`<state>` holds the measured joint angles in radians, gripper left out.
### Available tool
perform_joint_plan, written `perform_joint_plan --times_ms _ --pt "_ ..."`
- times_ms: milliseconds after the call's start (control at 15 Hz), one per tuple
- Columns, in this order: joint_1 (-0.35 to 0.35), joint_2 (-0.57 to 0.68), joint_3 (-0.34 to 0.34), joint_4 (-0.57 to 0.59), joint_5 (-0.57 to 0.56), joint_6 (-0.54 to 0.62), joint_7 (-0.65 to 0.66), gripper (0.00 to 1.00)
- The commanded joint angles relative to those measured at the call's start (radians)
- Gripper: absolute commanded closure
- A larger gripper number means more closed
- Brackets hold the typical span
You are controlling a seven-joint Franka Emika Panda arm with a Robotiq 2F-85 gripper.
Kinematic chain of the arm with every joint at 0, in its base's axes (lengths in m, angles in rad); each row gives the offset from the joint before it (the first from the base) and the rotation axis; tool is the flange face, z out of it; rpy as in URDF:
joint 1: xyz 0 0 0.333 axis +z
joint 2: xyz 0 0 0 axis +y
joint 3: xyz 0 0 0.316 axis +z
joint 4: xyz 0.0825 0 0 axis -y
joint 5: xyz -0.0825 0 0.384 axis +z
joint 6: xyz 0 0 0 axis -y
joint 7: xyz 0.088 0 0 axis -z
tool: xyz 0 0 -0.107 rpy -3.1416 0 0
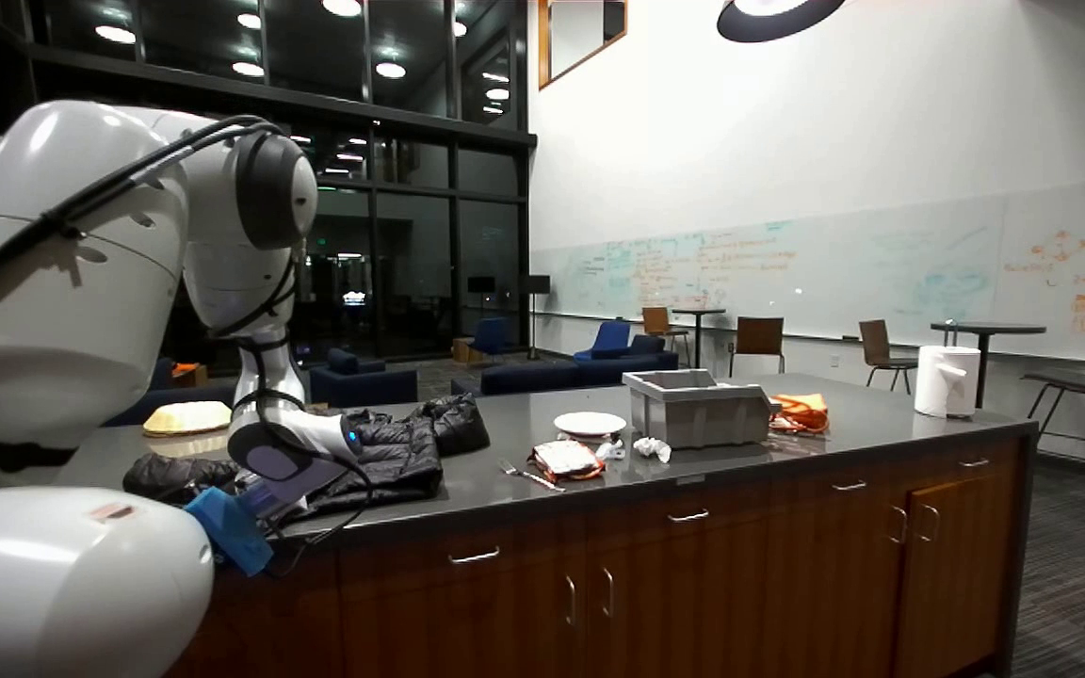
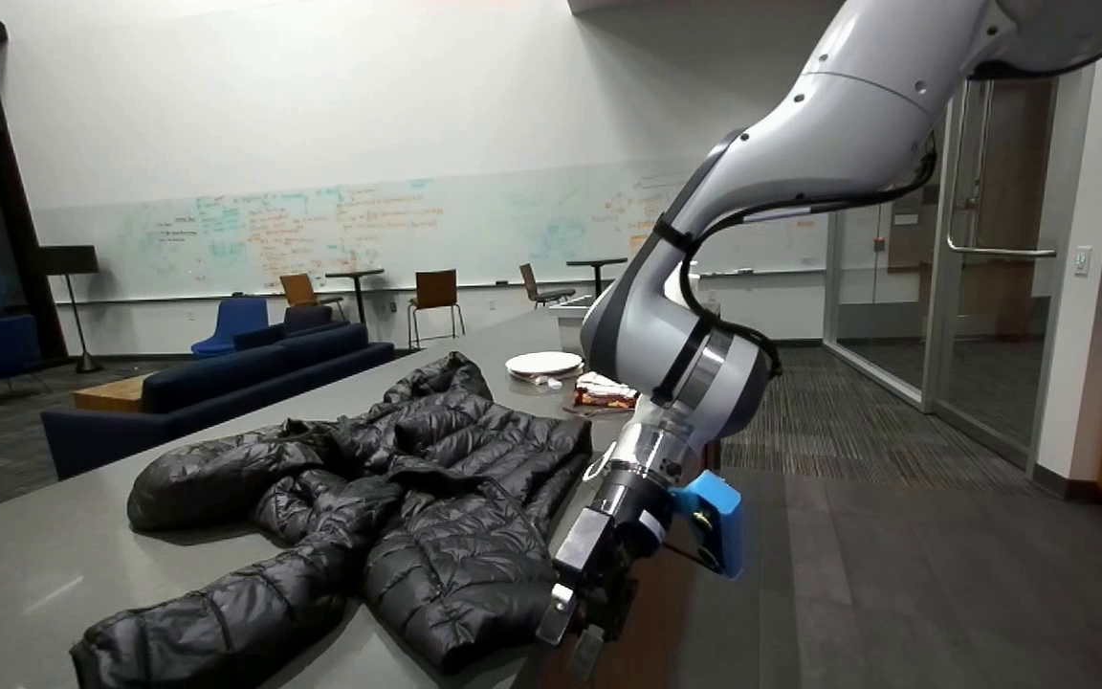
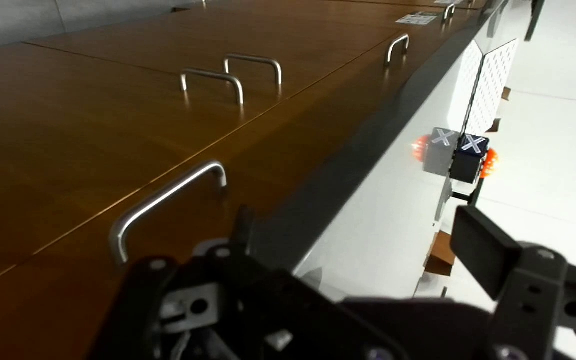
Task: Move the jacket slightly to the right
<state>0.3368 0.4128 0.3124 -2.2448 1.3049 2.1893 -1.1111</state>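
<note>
The black puffer jacket [image 2: 446, 517] is spread, rumpled, on the grey tabletop [image 2: 25, 565], with its hem laid close to the long edge above the wooden drawers [image 1: 637, 529]. At that same edge the gripper [image 2: 571, 636] is held just beside the hem, angled downward; whether the fabric is touched cannot be told. The jaws are set well apart, as is shown in the wrist view. Farther along that edge a fork [image 1: 531, 476] and a red-and-white bundle [image 1: 566, 459] are placed, with a white plate [image 1: 590, 424] set farther in. A crumpled white tissue [image 1: 653, 449] is seen just beside a grey plastic bin [image 1: 703, 416], past which an orange bundle [image 1: 801, 412] is laid. A white canister [image 1: 943, 381] is stood upright near the tabletop's end well apart from the jacket, by a corner.
</note>
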Motion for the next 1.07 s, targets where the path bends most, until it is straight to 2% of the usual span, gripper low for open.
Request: perform_joint_plan --times_ms 0,1000 --pt "0.003 -0.009 -0.013 0.001 0.004 0.016 0.005 0.0" --pt "-0.031 -0.036 -0.038 -0.033 0.059 0.132 -0.009 0.0"
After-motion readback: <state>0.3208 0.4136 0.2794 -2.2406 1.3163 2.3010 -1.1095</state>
